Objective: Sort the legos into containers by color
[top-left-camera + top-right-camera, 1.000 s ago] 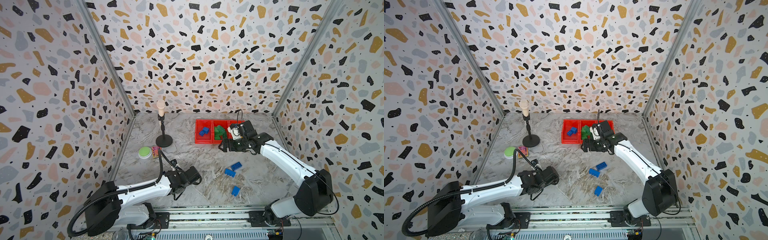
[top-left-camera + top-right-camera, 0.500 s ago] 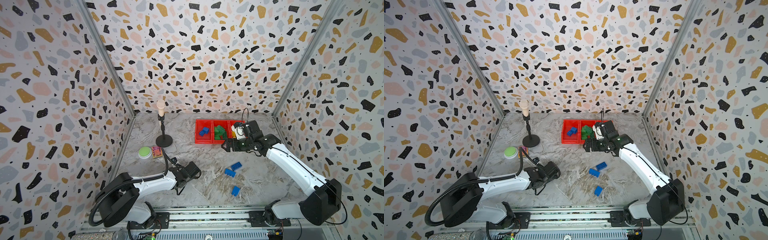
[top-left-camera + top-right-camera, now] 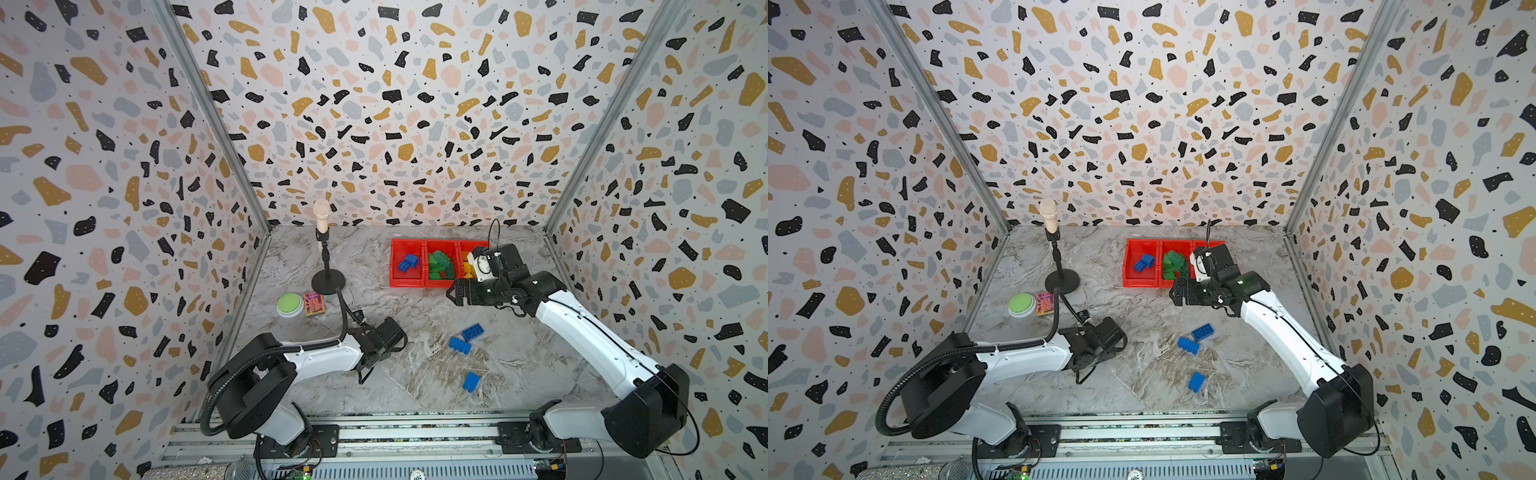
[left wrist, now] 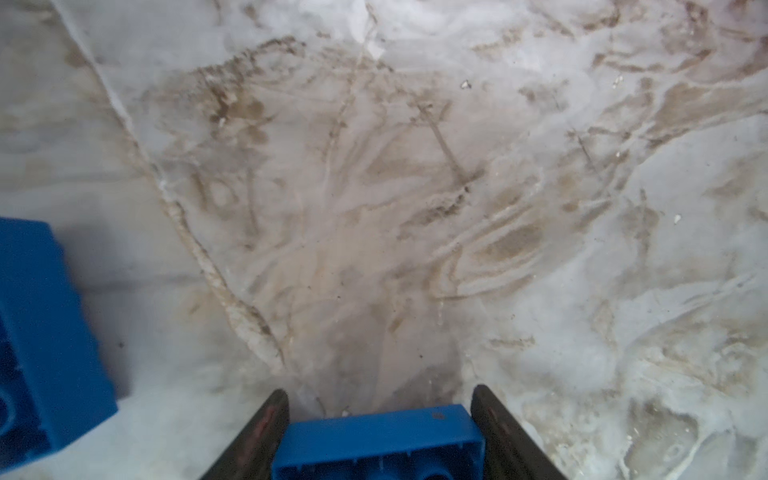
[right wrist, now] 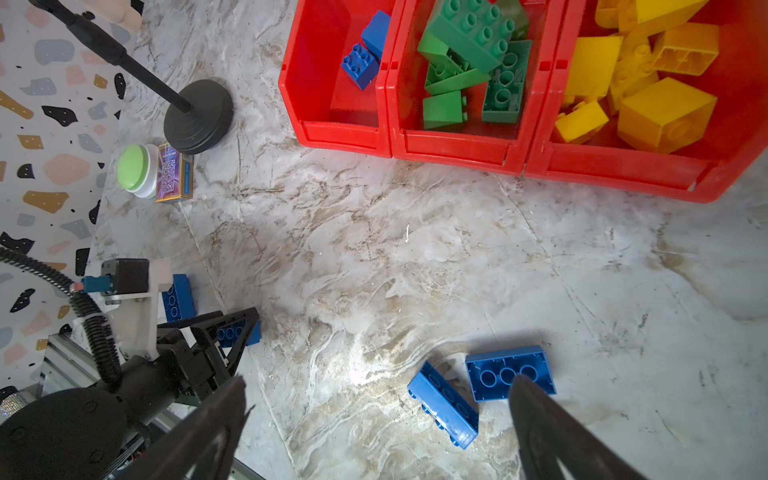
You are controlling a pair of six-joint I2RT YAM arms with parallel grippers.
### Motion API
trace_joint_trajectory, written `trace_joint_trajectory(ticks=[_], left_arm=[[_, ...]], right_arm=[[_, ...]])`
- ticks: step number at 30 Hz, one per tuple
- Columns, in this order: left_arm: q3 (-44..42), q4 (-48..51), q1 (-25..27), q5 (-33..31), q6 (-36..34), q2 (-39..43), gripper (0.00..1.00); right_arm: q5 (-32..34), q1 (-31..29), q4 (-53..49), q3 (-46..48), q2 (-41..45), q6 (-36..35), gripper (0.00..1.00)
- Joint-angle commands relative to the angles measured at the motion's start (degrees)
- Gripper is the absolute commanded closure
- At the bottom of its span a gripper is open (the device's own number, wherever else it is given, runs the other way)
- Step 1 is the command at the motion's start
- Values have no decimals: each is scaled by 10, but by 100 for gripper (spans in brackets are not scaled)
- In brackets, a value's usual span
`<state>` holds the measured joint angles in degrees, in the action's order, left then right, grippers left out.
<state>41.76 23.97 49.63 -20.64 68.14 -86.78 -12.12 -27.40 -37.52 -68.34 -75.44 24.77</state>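
Your left pincer [image 4: 378,392] has its fingers pressed against both sides of a blue brick [image 4: 378,442] at the bottom edge of the left wrist view, low over the marble table [image 4: 415,166]. You cannot tell from here whether the brick is off the surface. A second blue brick [image 4: 41,332] lies near it at the left edge of that view. In both top views the left arm [image 3: 324,355] reaches in from the lower left and hides both of these bricks.

Your right pincer [image 5: 379,379] is spread wide with nothing between its fingers. It hangs right of centre in both top views, just in front of the red bins [image 3: 407,284], and its arm covers part of the right bin. The bins stand in a row at upper centre, with two blue bricks [image 3: 408,262] in the left one, green bricks [image 3: 440,266] in the middle one and yellow bricks [image 5: 648,83] in the right one.

Loose on the table, a pair of blue bricks [image 3: 472,332] lies close together near the centre, between your two pincers, and a lone blue brick [image 3: 471,381] lies below them.

Up and left of the left pincer stands a microphone stand [image 3: 328,281]. A green button [image 3: 289,303] and a small patterned box [image 3: 313,302] sit just beside its base, well clear of the bins
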Motion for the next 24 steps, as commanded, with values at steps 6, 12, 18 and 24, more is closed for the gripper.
trace_joint_trajectory(ticks=[6,12,18,24], left_arm=[[125,69,-38,-1,-97,-51,58],[339,113,-70,-39,-199,-164,57],[568,154,-105,-66,-263,-296,57],[704,114,-143,-35,-291,-391,56]], right_arm=[[21,-2,-19,-6,20,20,1],[33,1,-35,-21,24,18,1],[46,13,-50,-13,40,20,1],[57,39,-63,-8,58,22,1]])
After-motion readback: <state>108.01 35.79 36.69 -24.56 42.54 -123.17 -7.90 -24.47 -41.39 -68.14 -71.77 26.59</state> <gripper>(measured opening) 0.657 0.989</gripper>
